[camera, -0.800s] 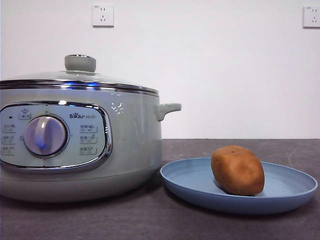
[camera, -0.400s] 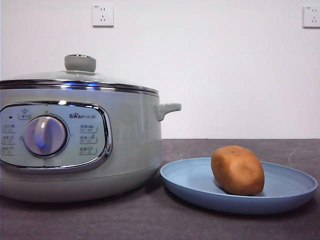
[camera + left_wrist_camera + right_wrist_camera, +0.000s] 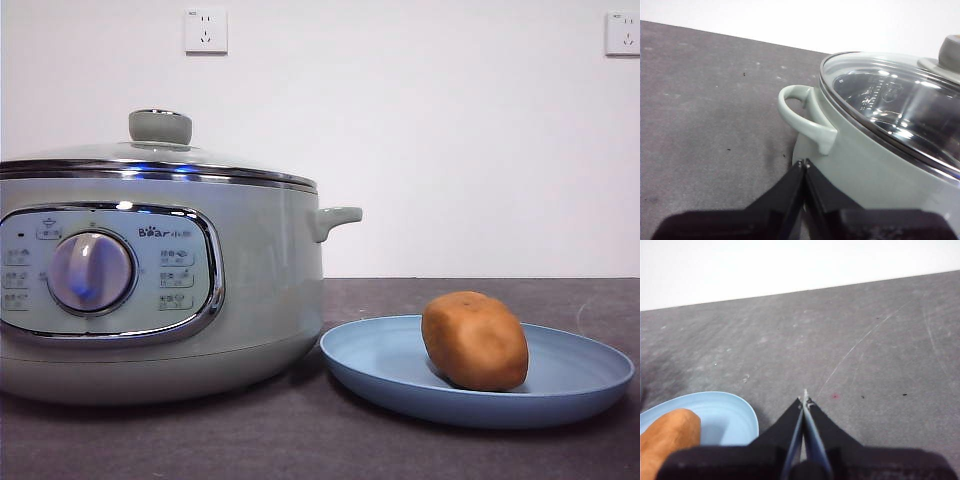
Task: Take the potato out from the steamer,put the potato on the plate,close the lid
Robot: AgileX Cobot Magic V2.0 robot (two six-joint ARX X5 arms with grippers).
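Observation:
The orange-brown potato (image 3: 475,340) lies on the light blue plate (image 3: 560,385), right of the steamer (image 3: 260,290). The glass lid (image 3: 150,155) sits closed on the steamer, knob on top. In the left wrist view my left gripper (image 3: 804,162) is shut and empty, beside the steamer's side handle (image 3: 802,117), with the lid (image 3: 890,100) just beyond. In the right wrist view my right gripper (image 3: 805,400) is shut and empty above the table, beside the plate (image 3: 732,415) and the potato (image 3: 667,437). Neither gripper shows in the front view.
The dark grey tabletop (image 3: 300,440) runs back to a white wall with two sockets (image 3: 205,30). Bare table stretches beyond the right gripper (image 3: 865,340) and beside the steamer's handle (image 3: 700,110).

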